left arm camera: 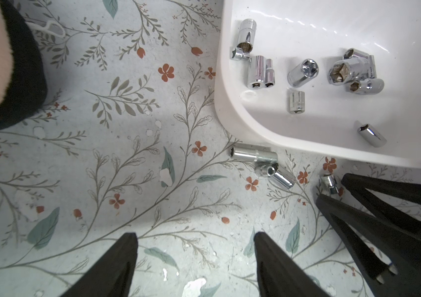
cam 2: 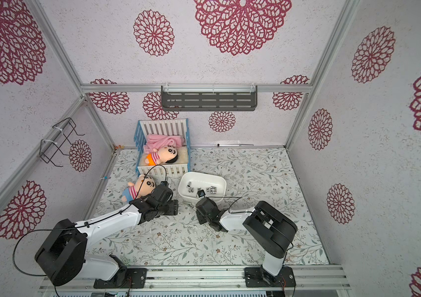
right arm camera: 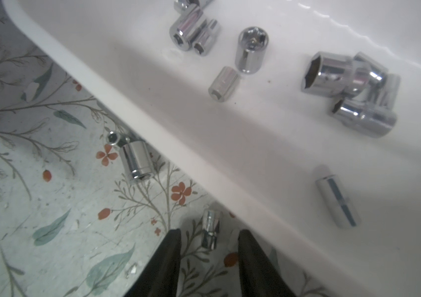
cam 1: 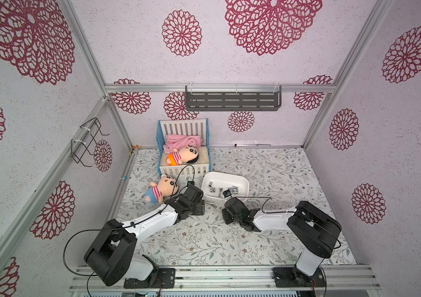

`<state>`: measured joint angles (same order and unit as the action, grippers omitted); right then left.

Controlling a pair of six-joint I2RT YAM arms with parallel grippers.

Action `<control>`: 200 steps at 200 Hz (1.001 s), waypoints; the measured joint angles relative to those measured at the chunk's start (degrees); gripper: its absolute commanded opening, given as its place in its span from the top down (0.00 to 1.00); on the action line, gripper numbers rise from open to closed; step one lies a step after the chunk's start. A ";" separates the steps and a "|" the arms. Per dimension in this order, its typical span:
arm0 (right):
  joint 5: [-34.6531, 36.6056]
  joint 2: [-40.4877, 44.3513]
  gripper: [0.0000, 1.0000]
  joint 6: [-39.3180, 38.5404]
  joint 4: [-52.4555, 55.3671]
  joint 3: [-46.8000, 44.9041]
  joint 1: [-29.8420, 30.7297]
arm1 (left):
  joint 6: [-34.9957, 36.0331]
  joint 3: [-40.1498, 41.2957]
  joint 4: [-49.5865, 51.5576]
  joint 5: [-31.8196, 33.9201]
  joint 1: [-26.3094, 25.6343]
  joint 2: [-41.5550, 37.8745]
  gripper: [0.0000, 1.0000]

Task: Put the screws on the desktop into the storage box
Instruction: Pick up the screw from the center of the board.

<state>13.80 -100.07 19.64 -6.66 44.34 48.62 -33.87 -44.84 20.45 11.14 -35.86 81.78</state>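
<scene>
**1. Storage box.** The storage box point(cam 1: 230, 175) stands open side up on the tabletop point(cam 1: 281, 174), just in front of the toy crib point(cam 1: 183, 128). In both top views its long axis runs across the tabletop, roughly parallel to the back wall and slightly turned.

**2. Screws inside.** About ten screws point(left arm camera: 296, 101) rest on the box floor. Most lie on their sides, with long axes in mixed directions. One single screw point(right arm camera: 338, 196) lies apart from the others, nearest the near wall.

**3. Screws outside.** Four screws lie on the tabletop, all just beside the near wall of the box.
- The long screw point(left arm camera: 254, 155) lies on its side with its long axis roughly along that wall. Its hex opening faces away from my right gripper point(right arm camera: 208, 232).
- The short screw point(left arm camera: 280, 177) touches the long screw's other end and angles away from the wall.
- A small screw lies where these two meet.
- The fourth screw point(right arm camera: 210, 221) lies on its side, with its long axis running along my right fingers and pointing toward the box wall.

**4. Right gripper.** It sits low at the tabletop. The jaws are partly open and straddle the fourth screw, with a gap on each side. Nothing is held.

**5. Left gripper.** My left gripper point(left arm camera: 195, 233) has its jaws spread wide and holds nothing. It is above bare tabletop, with the plush doll point(cam 1: 164, 189) beside it.
</scene>
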 measured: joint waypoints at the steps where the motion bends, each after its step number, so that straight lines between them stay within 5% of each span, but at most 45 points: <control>1: 0.02 -0.02 0.60 0.02 -0.02 0.04 0.00 | 0.00 0.00 0.00 0.02 0.00 0.00 0.23; 147: 1.49 -2.69 0.84 -0.55 -0.96 2.40 0.44 | 0.02 -0.02 0.00 0.02 -0.15 0.00 0.23; 200: 1.64 0.20 0.85 -0.48 1.68 0.63 2.32 | 0.17 -0.02 0.02 0.11 -0.15 0.00 0.23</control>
<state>15.44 -99.88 19.16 -4.97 44.97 50.94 -33.69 -44.86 20.47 11.25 -36.01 81.78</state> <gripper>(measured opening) 0.157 0.767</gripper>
